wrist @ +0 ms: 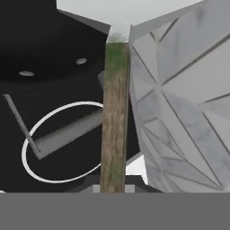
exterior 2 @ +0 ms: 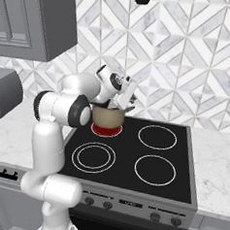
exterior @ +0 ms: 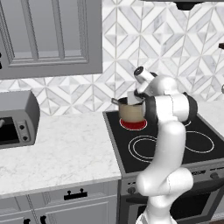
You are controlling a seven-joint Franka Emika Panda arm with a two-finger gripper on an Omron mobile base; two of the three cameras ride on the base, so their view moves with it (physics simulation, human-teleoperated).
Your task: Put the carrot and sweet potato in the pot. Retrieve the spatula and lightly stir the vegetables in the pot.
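Right up against the hand camera, the spatula point(wrist: 114, 117) runs as a long straight handle from the bottom of the view to the top, mottled brown and green in this light. Its pale flat blade point(wrist: 121, 13) spreads out at the far end. The gripper point(wrist: 112, 189) is clamped down tight, jaws all but together, and that handle comes out from between them, so the claw has the spatula.

Behind the handle in the hand view lie the black stovetop and a white burner ring point(wrist: 24, 148), with the patterned tile backsplash point(wrist: 188, 112) on the right.

From the base cameras, the white arm point(exterior: 168, 144) rises in front of the stove point(exterior 2: 171, 174) and bends over to the back-left burner. The hand sits just above the pot point(exterior: 130, 112), right at its dark rim. That tan pot is tipped and lifted partly off a burner glowing red point(exterior 2: 106, 131), one grey handle poking out to the left.

What lies inside the pot I cannot tell from these angles, as the hand and rim cover it.

Off to the left, a marble counter point(exterior: 61, 148) carries a grey toaster oven point(exterior: 17, 118), well apart from the action.
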